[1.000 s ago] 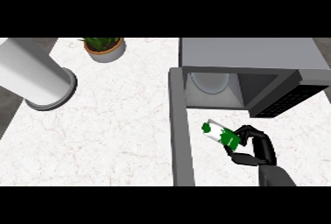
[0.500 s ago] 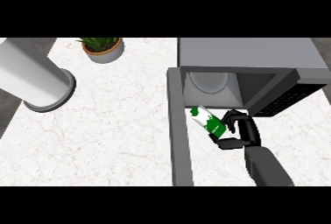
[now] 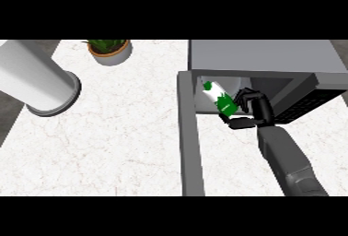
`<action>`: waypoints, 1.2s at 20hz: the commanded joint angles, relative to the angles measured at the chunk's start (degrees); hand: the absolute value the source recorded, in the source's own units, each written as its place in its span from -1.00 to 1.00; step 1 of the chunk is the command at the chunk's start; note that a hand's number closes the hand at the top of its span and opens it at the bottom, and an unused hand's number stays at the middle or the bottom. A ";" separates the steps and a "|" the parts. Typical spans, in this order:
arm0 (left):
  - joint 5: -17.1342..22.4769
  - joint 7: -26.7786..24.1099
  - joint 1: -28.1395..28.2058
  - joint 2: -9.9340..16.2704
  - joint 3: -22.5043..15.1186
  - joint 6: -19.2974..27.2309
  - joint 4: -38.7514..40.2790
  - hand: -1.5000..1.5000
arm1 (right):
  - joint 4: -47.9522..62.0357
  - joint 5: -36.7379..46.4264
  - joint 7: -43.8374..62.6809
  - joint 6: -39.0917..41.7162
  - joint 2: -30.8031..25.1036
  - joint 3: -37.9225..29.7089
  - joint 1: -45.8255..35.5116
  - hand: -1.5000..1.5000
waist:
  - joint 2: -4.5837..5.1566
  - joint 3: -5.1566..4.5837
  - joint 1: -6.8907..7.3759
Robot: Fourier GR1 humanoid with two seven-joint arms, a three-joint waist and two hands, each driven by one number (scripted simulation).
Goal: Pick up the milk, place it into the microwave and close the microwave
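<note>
The milk (image 3: pixel 219 97) is a white carton with green patches, held tilted at the mouth of the open microwave (image 3: pixel 265 57). My right hand (image 3: pixel 250 109) is curled round it from the right, its grey forearm running down to the lower edge. The carton's top end is inside the microwave's light interior. The microwave door (image 3: pixel 190 138) stands open, seen edge-on as a long grey strip to the left of the hand. My left hand does not show.
A large white cylinder (image 3: pixel 34 80) stands at the left on the marble counter (image 3: pixel 115 138). A potted plant (image 3: pixel 108 50) stands at the back. The microwave's dark control panel (image 3: pixel 309 97) is right of the hand.
My right hand has carried the milk up and away from me, from in front of the microwave into its opening. The door has not moved.
</note>
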 commanded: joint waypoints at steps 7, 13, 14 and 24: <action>1.29 0.79 -3.45 1.21 -0.28 -2.47 -0.16 -1.00 | 6.43 0.10 6.99 -2.80 -4.41 -1.84 -10.32 1.00 | 1.03 0.09 2.39; -0.32 0.90 -8.39 2.52 -0.29 -0.10 2.55 -1.00 | 7.63 3.03 9.07 -7.50 -6.35 0.09 -13.52 1.00 | 1.76 0.09 2.95; 0.02 1.32 -8.78 3.37 -0.50 -0.05 1.63 -1.00 | 7.76 3.64 9.67 -8.66 -7.50 0.45 -13.99 1.00 | 1.93 0.12 3.18; -0.49 2.15 -12.34 4.95 -1.74 1.23 2.59 -1.00 | 8.92 4.38 13.38 -16.33 -11.08 -0.19 -18.09 1.00 | 3.77 0.28 5.61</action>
